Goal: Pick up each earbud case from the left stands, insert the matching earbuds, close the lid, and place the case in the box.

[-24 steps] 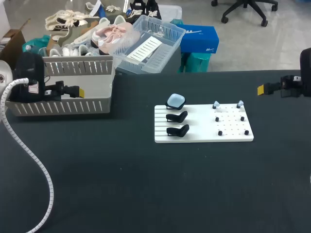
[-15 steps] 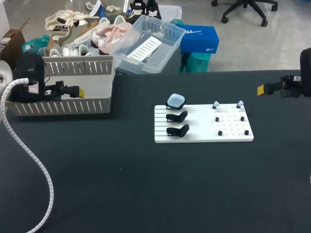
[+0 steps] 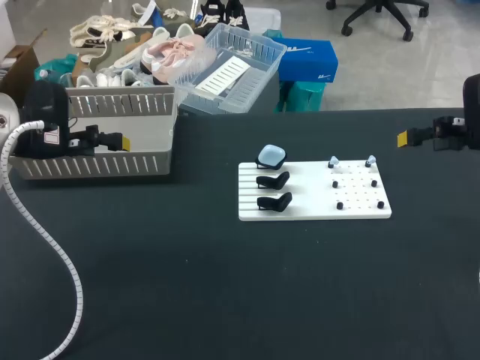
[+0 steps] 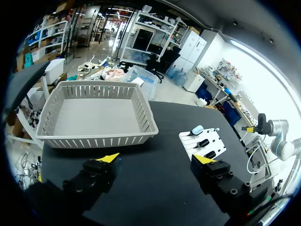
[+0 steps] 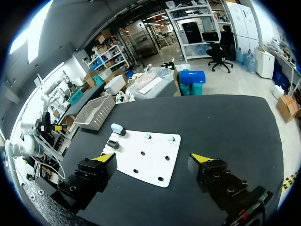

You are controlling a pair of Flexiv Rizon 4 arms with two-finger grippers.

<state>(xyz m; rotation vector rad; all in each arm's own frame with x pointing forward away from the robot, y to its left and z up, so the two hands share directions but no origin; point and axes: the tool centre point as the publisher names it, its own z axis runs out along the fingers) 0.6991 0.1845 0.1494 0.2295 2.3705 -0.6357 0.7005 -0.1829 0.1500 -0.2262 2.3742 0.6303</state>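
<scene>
Left gripper (image 4: 157, 159): spread wide, empty.
Right gripper (image 5: 153, 157): spread wide, empty.
Earbud case (image 3: 271, 157): board's (image 3: 315, 211) far left corner.

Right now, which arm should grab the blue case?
Left, probably. The blue case sits on the left of the board, toward the left arm, whose jaws are open and empty; the right arm would cross the earbuds.

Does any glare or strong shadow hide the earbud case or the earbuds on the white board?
Head view: no; even light, the blue earbud case and two earbuds on the white board show plainly. Left wrist view: the glare stays off the table and the board. Right wrist view: no glare on the board.
</scene>
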